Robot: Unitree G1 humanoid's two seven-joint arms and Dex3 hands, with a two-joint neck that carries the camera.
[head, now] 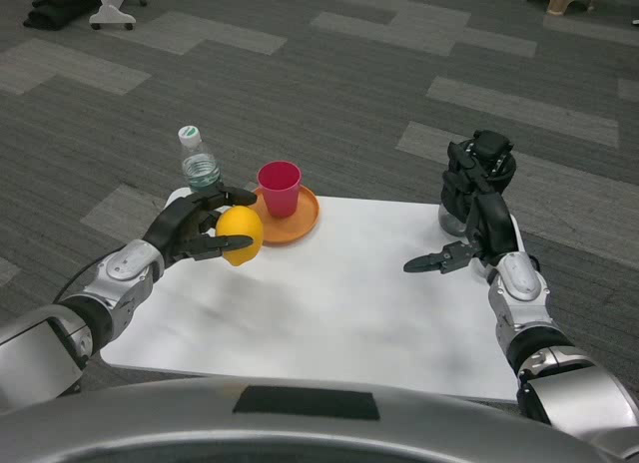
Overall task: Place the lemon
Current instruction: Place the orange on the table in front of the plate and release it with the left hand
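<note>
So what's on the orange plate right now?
Only the red cup, upright on the plate. Its near-left rim is hidden behind the lemon, which the left robot hand holds.

Grey patchwork carpet floor [329,74]

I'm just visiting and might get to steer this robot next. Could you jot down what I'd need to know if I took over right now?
Left hand: holds the lemon over the table's left part, just in front of the orange plate.
Right hand: holds nothing, fingers apart, at the white table's right edge beside a black device.
On the plate stands a red cup; a water bottle stands behind the left hand.
Done: lemon is picked up.
Left: set the lemon down and let go; the plate looks the likely spot, but that is a guess.
</note>
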